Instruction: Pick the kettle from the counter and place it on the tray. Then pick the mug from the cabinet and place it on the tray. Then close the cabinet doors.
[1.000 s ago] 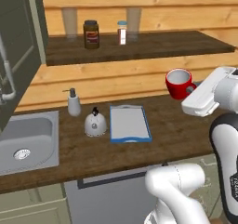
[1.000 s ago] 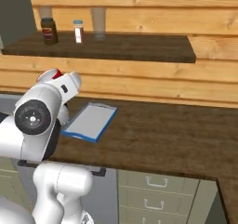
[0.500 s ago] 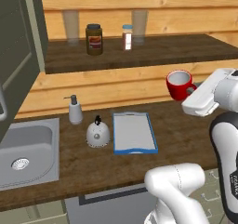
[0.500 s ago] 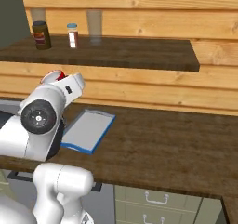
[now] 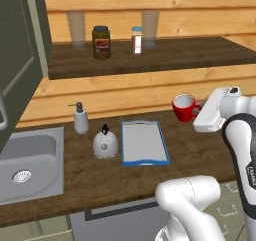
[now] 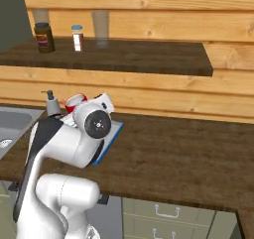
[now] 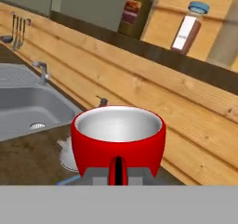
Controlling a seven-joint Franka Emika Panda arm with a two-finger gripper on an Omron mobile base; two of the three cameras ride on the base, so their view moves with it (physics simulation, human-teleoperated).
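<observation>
The red mug (image 5: 184, 107) hangs in the air above the counter (image 5: 200, 150), just right of the tray (image 5: 144, 142). My gripper (image 5: 198, 108) is shut on its side handle. In the hand view the mug (image 7: 118, 139) is upright, white inside, and the gripper (image 7: 118, 171) pinches the handle. The mug's rim (image 6: 75, 101) peeks out behind the hand in the right base view. The silvery kettle (image 5: 105, 144) stands on the counter against the tray's left edge. Nothing lies on the tray. An olive cabinet door (image 5: 20, 55) stands open at the left.
A soap bottle (image 5: 80, 119) and a steel sink (image 5: 30, 155) lie left of the kettle. On the dark shelf (image 5: 165, 57) stand a brown jar (image 5: 101, 42), a spice bottle (image 5: 136, 39) and two clear glasses (image 5: 150, 27). Low cupboards (image 6: 168, 218) sit below the counter.
The whole picture has shifted a little, so the base has moved. The mug, still held, has come lower and closer to the tray.
</observation>
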